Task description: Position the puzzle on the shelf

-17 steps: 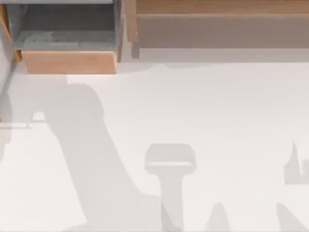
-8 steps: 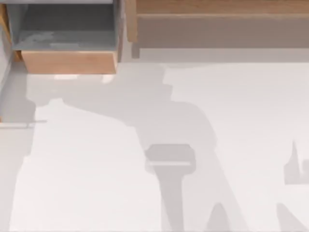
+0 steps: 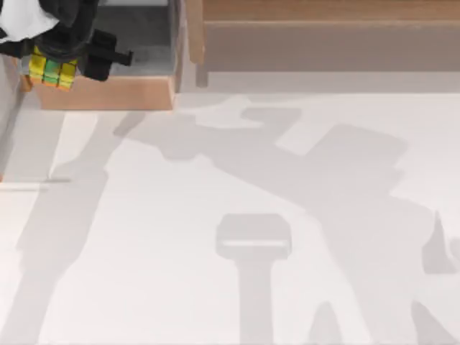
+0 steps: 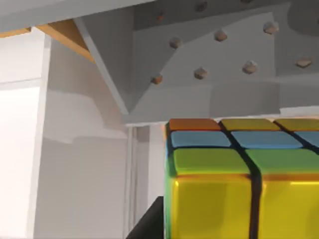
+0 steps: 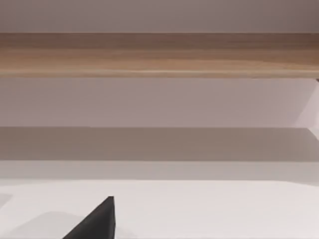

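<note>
The puzzle (image 3: 50,72), a small cube of yellow and green squares, hangs at the table's far left, over the front left corner of the grey-lined box (image 3: 136,50). My left gripper (image 3: 63,52) is shut on it. Up close, the puzzle (image 4: 239,179) shows yellow, green, blue and orange squares with dark grid lines, and the box's grey inner wall lies behind it. The shelf (image 3: 323,11), a long light-brown ledge with a side post (image 3: 194,32) and a darker front face, runs along the back right. A dark part of my right gripper (image 5: 97,221) shows low before the shelf (image 5: 159,55).
The box has a light wooden front (image 3: 108,92) and a grey wall between it and the shelf's post. Several rounded pegs (image 4: 201,73) stud the box's inner wall. The white table (image 3: 215,165) is crossed by arm shadows.
My left gripper has come into the top view at the far left with the puzzle in it. The arm's shadow has swept across the table to the right.
</note>
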You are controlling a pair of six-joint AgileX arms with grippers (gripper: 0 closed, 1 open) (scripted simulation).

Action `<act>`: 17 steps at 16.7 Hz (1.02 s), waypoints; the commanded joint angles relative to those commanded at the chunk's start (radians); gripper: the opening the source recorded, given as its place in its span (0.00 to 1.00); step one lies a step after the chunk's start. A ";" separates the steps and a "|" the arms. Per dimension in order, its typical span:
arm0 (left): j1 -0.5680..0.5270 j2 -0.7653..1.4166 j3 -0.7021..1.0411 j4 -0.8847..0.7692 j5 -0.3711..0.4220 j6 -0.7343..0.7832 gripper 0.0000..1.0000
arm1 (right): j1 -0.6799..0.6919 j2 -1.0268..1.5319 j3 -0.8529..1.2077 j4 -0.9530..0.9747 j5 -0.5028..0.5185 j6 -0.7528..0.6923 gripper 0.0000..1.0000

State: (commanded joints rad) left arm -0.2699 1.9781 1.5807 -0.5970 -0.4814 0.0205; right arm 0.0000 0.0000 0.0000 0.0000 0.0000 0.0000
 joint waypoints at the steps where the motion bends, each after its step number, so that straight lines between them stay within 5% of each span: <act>1: -0.061 0.000 -0.057 0.079 -0.024 -0.006 0.00 | 0.000 0.000 0.000 0.000 0.000 0.000 1.00; 9: -0.497 0.111 -0.269 0.825 -0.165 -0.018 0.00 | 0.000 0.000 0.000 0.000 0.000 0.000 1.00; 17: -0.642 0.320 -0.108 1.506 -0.264 0.097 0.00 | 0.000 0.000 0.000 0.000 0.000 0.000 1.00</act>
State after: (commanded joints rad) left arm -0.9118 2.2976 1.4725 0.9085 -0.7455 0.1170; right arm 0.0000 0.0000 0.0000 0.0000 0.0000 0.0000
